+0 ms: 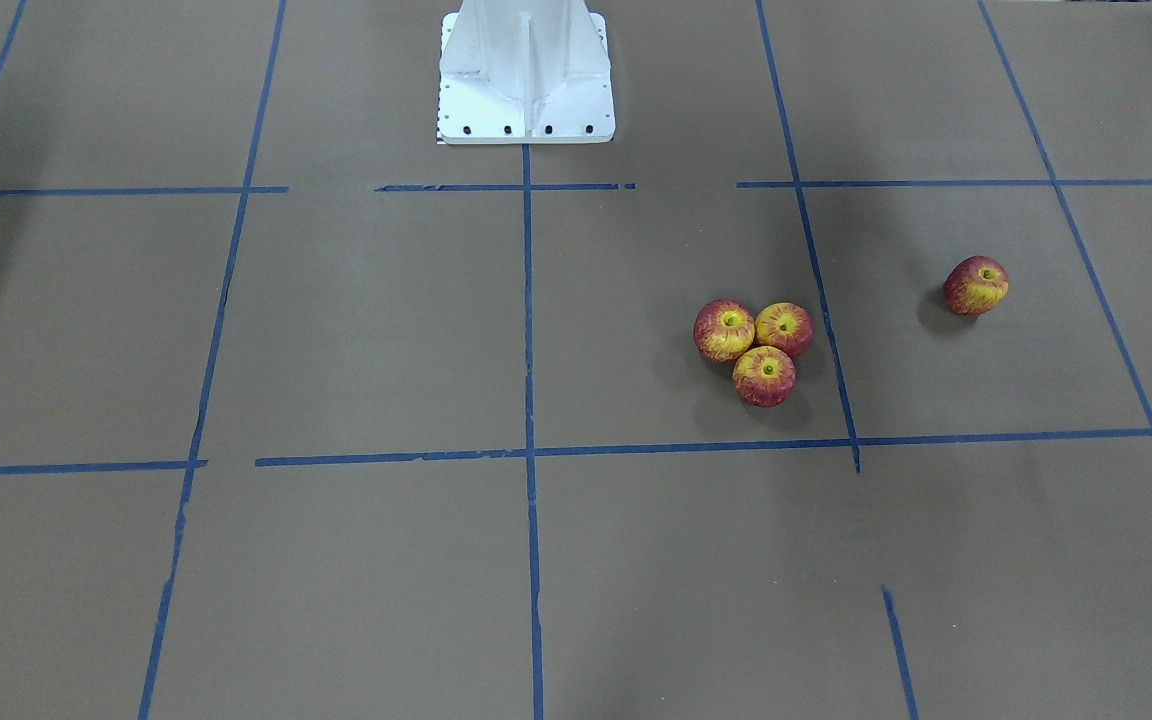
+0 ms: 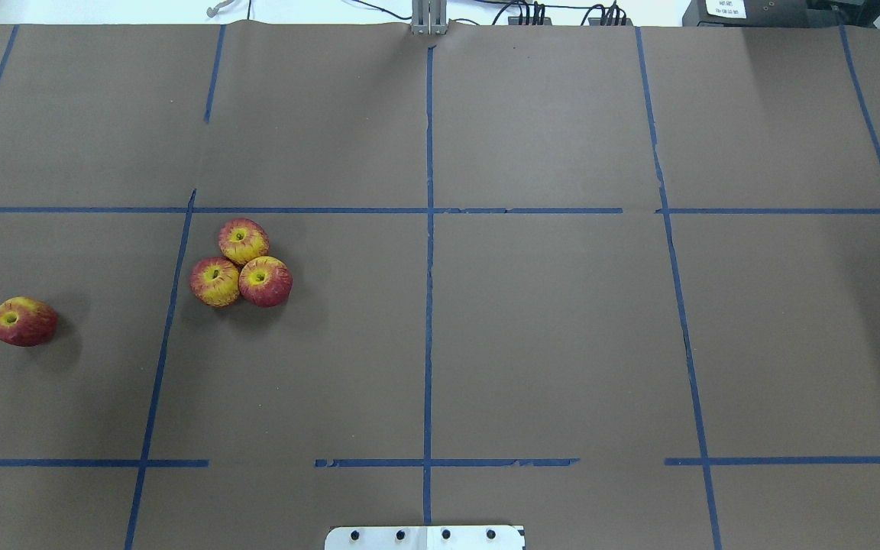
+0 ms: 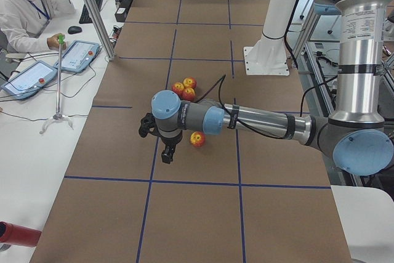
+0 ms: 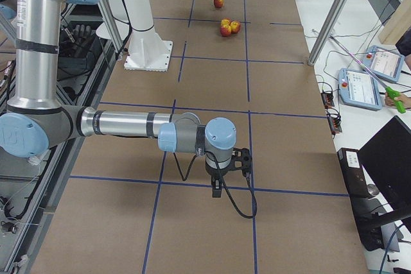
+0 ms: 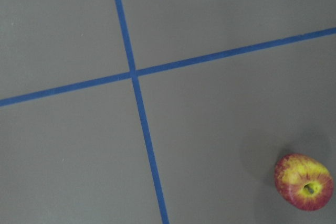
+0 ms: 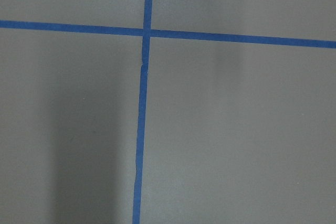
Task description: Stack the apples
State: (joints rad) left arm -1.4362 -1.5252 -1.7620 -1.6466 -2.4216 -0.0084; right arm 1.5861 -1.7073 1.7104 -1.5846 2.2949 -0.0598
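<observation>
Apples (image 2: 244, 241): prob light, hard, slick, roll-prone; you pinch across widest sides.
Lone apple (image 2: 24, 321): well apart from trio (image 2: 265, 281).
L tool (image 3: 167, 155), R tool (image 4: 217, 190): state can't tell.

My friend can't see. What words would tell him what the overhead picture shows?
Three apples sit touching in a little cluster on the left half of a brown table. A fourth apple lies alone farther left, tilted. Blue tape lines cross the table in a grid.
</observation>
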